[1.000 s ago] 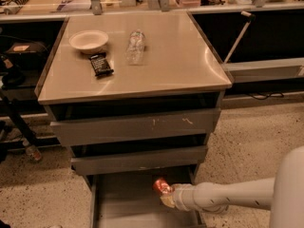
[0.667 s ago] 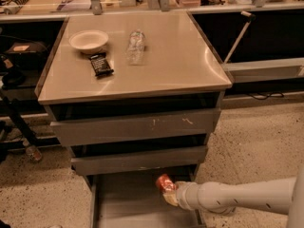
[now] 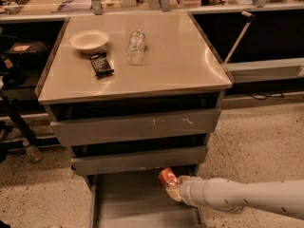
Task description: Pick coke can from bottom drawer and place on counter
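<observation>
The gripper [image 3: 171, 185] sits low at the right rear of the open bottom drawer [image 3: 128, 203], just under the front edge of the middle drawer [image 3: 140, 159], and it is closed around the coke can [image 3: 168, 176]. Only the pale tips of its fingers [image 3: 174, 192] show against the lower part of the can. The can is red-orange, tilted with its top leaning back and to the left, and it appears to be off the drawer's flat grey floor, above the right rear corner. The robot's light grey arm [image 3: 237, 197] reaches in from the right edge of the view, running nearly level over the speckled floor [image 3: 256, 141] to the drawer's right side. Above the bottom drawer the middle drawer and the wider top drawer [image 3: 135, 126] are each pulled out a little, with dark gaps above their fronts. The counter [image 3: 180, 61] on top of the cabinet carries three things, spread from its left side to its middle: a shallow pale bowl [image 3: 89, 40] nearest the left edge, a black snack bar [image 3: 101, 64] just in front of the bowl, and a clear plastic bottle [image 3: 136, 46] lying on its side to the right of both. The right half of the counter lies well above and apart from the can.
</observation>
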Robot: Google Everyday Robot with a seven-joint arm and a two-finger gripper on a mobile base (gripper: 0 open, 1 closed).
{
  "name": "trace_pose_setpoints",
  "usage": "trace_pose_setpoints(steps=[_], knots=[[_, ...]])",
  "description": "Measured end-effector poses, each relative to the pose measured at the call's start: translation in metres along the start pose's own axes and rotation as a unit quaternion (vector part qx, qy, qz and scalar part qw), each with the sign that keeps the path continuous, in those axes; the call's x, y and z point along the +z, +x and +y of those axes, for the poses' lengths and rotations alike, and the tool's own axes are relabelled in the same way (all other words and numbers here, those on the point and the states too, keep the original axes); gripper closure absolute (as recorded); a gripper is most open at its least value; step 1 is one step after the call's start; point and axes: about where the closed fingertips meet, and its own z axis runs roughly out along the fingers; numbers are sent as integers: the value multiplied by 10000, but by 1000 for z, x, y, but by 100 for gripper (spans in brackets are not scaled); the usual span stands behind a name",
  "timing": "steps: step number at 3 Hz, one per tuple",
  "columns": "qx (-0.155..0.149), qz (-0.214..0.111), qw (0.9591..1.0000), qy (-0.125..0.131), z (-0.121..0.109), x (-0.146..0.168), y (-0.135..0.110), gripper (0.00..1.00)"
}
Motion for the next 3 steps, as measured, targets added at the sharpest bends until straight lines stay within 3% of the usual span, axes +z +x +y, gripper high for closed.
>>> trace_pose_setpoints(steps=[2, 3], knots=[[-316, -419, 9986, 35, 9, -77, -55, 100], [-339, -435, 9985, 58, 8, -81, -58, 100]])
